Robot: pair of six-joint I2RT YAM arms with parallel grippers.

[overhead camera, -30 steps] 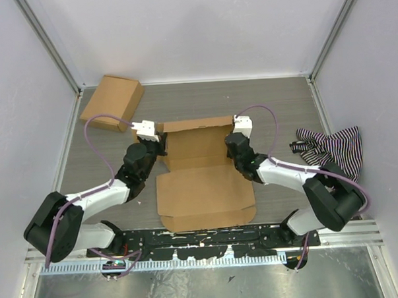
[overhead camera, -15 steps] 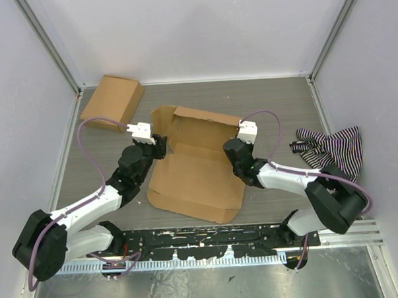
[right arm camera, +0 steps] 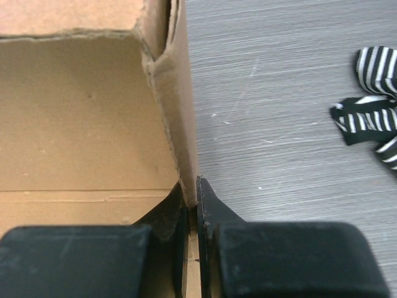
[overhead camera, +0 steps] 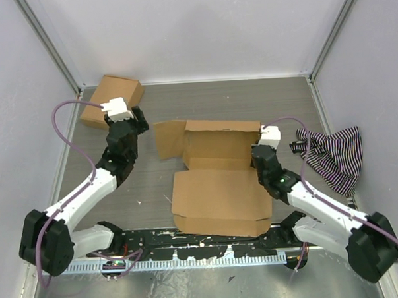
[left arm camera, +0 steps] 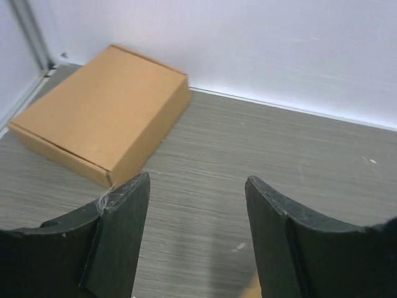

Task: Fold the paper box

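Where the sheet lies closest to the arm bases, the paper box (overhead camera: 218, 202) spreads its broad lid panel flat on the table (overhead camera: 289, 105), about midway between the two arms. Beyond that panel the tray portion is partly formed. Its long axis runs left to right, its back wall is raised, and its left flap is splayed outward.

The right gripper (right arm camera: 191, 189) is clenched on the tray's right side wall, one finger inside and one outside. A striped cloth (right arm camera: 372, 105) lies well apart to its right.

The left gripper (left arm camera: 197, 186) is released, its jaws wide and holding nothing. It is well apart from the sheet and faces the far left corner, where a smaller ready-made box (left arm camera: 105, 112) rests against the wall.

The paper box therefore lies to the right of the left gripper. The right arm is on the work and the left arm is off it. In the inspector's judgement, the splayed left flap is what the left arm must turn back toward.

Only the right wrist view confirms the pinch on the wall, because the wrist hides it from overhead. Only the overhead view shows the whole flap and the gap to the left gripper. Only a small corner of the flap in the left wrist view can be identified as the paper box.
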